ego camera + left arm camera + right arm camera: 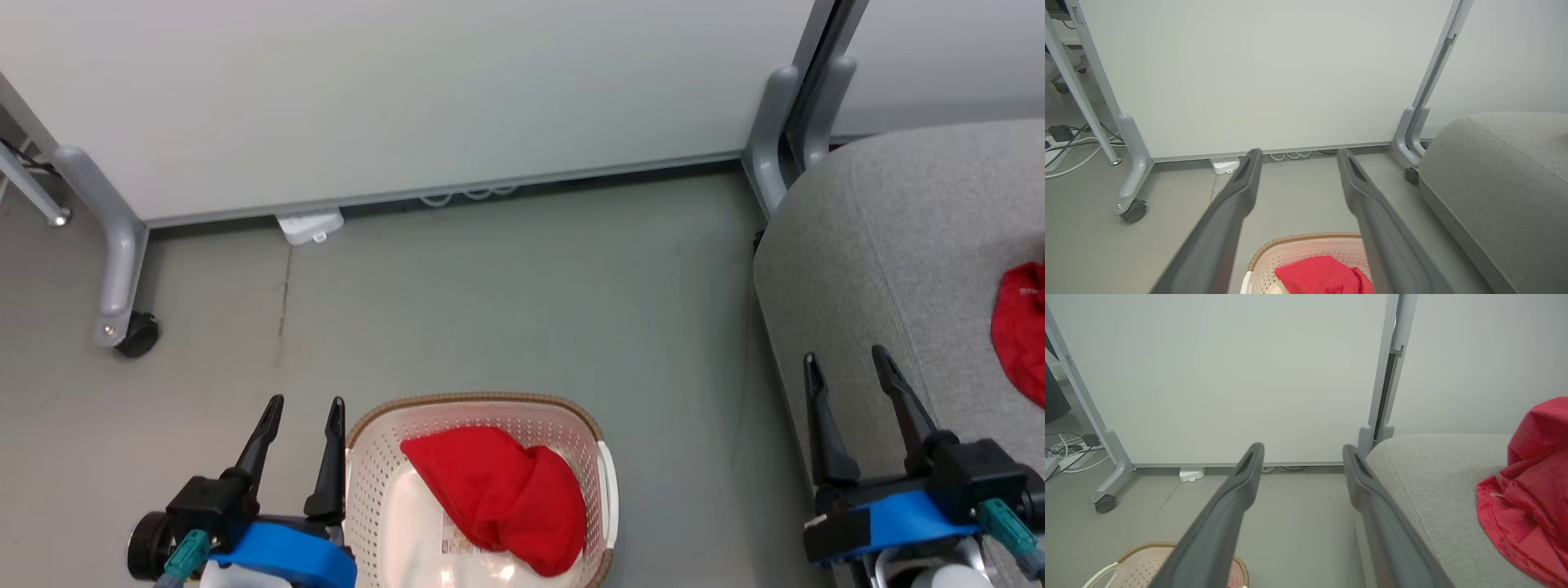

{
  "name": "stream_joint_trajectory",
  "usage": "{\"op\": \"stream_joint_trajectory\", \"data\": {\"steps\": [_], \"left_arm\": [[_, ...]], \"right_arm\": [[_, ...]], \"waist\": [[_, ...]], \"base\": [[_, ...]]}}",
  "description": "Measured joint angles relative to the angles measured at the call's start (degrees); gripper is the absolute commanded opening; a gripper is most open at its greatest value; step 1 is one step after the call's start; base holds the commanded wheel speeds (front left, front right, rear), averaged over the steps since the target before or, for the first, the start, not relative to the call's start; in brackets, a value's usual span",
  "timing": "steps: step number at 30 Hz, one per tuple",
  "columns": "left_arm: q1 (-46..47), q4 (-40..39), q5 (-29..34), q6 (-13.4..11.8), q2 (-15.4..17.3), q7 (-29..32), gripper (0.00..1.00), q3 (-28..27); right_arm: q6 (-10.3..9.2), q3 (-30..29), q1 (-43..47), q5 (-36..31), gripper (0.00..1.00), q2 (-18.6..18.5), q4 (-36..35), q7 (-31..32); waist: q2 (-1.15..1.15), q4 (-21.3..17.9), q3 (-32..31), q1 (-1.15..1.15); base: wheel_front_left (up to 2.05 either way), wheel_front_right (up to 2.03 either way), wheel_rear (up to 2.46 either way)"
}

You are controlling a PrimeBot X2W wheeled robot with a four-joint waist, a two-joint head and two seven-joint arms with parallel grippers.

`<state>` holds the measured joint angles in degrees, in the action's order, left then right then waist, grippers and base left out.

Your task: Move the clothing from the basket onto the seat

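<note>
Grey floor bears the basket at 6 o'clock, red garment inside, second garment on the seat; with left claw and right claw wide and empty, a shallow pinch risks dropping cloth.

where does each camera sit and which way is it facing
head view: on the head, looking down at basket and seat; left gripper and right gripper show, open.
left wrist view: on that wrist, facing the white panel along the left gripper.
right wrist view: on that wrist, facing that panel along the right gripper.
shared: basket and seat in all three.
</note>
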<state>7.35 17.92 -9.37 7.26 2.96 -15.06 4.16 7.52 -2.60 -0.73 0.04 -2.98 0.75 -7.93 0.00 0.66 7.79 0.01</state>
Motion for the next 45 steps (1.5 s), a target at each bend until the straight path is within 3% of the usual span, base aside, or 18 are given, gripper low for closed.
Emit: {"op": "stream_joint_trajectory", "data": {"steps": [8, 25, 35, 45], "left_arm": [[6.37, 3.75, 0.19, 0.04, 0.1, 0.0, 1.0, 3.43], [20.91, 24.01, -2.89, 0.05, 2.02, 0.0, 1.0, 12.46], [28.48, 31.3, -4.38, 0.05, 2.9, 0.0, 1.0, 16.68], [32.55, 39.18, -4.67, 0.04, 4.1, 0.0, 1.0, 17.61]], "right_arm": [[0.0, 2.35, -7.01, -0.37, 1.0, 0.03, -1.79, -1.05], [0.0, 6.13, -16.62, -0.49, 1.0, 0.02, -3.13, -3.38], [0.0, 7.56, -19.03, 0.04, 1.0, 0.02, -4.08, -4.35], [0.0, 9.32, -19.92, 2.21, 1.0, 0.02, -3.87, -5.82]], "waist": [[0.0, -1.57, 10.12, 0.01], [0.0, -8.28, 30.5, 0.01], [0.0, -11.28, 39.17, 0.01], [0.0, -14.67, 43.93, 0.0]], "base": [[0.0, 0.0, 0.0], [0.0, 0.0, 0.0], [0.0, 0.0, 0.0], [0.0, 0.0, 0.0]]}}
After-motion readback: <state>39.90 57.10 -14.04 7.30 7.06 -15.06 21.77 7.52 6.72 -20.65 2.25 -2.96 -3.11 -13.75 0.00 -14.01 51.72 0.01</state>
